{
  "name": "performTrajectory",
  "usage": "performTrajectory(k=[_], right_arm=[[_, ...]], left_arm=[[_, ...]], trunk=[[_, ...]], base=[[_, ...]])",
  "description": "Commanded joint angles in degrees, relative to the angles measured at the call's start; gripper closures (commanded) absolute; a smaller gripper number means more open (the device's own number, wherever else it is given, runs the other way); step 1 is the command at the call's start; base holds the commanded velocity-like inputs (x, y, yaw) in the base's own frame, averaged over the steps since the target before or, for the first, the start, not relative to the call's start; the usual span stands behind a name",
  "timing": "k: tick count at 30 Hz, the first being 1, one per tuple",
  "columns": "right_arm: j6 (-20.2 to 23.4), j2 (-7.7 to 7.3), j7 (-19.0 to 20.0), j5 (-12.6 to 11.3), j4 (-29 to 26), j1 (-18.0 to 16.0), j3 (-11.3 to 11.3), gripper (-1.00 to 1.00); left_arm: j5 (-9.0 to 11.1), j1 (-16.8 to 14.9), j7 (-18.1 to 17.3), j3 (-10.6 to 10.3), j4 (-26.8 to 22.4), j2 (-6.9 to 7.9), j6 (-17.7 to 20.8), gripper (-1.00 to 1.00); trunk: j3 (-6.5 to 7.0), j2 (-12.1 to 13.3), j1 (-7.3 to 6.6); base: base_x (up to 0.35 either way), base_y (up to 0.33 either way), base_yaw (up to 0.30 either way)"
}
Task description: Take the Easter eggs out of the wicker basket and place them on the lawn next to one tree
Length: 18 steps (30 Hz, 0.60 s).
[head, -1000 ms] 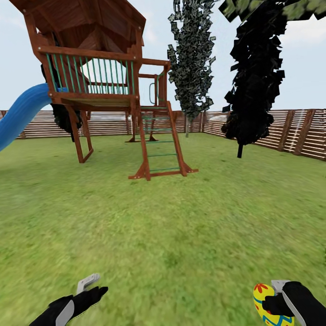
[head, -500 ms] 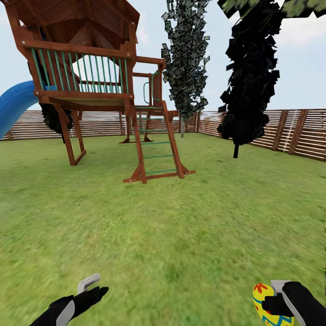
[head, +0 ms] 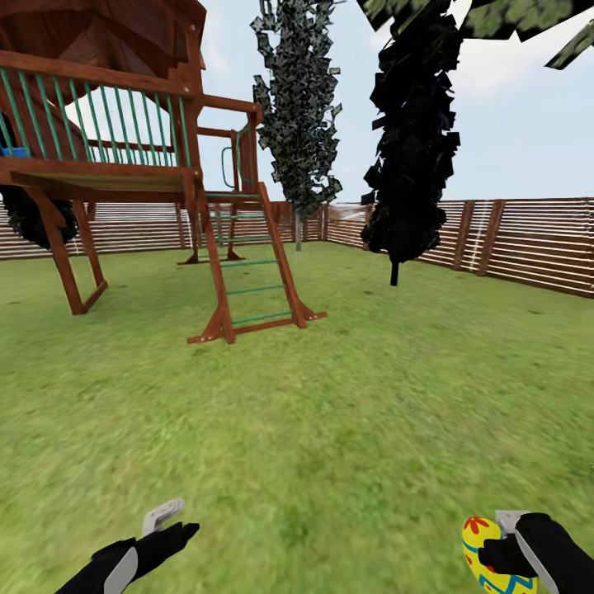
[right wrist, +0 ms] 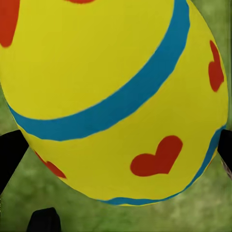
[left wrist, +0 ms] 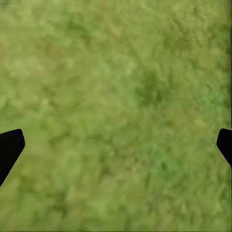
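Note:
One Easter egg (head: 478, 553), yellow with blue bands and red marks, sits low at the right of the head view. My right gripper (head: 502, 551) is shut on it. In the right wrist view the egg (right wrist: 116, 96) is very close, with grass behind it. My left gripper (head: 169, 522) hangs open over the lawn (head: 330, 412) with nothing in it. Its dark fingertips (left wrist: 9, 147) stand far apart at the edges of the left wrist view. The wicker basket is out of view. Green canopy leaves (head: 516, 15) reach in at the top right, their trunk out of view.
A wooden play tower (head: 107, 107) with a ladder (head: 247, 280) stands ahead on the left. A narrow columnar tree (head: 299, 107) and an almost black tree (head: 412, 140) rise in front of the slatted fence (head: 528, 239). Open grass lies between me and them.
The whole view has swung to the right: tower, trees and fence have slid left and the blue slide has left the picture. Both grippers hold as before, the egg still in the right one.

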Motion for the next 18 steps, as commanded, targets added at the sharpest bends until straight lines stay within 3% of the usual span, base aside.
performTrajectory(k=[1, 18], right_arm=[[0.3, -0.02, 0.1, -0.2, -0.1, 0.0, 0.0, 1.0], [0.3, -0.11, 0.1, -0.2, -0.1, 0.0, -0.1, 1.0]], left_arm=[[0.4, 0.0, -0.2, 0.3, -0.1, -0.01, 0.6, -1.0], [0.4, 0.0, -0.2, 0.3, -0.1, -0.01, 0.5, -1.0]], trunk=[[-0.07, 0.0, 0.03], [-0.07, 0.0, 0.03]], base=[[0.335, 0.086, -0.269], [0.335, 0.086, -0.27]])
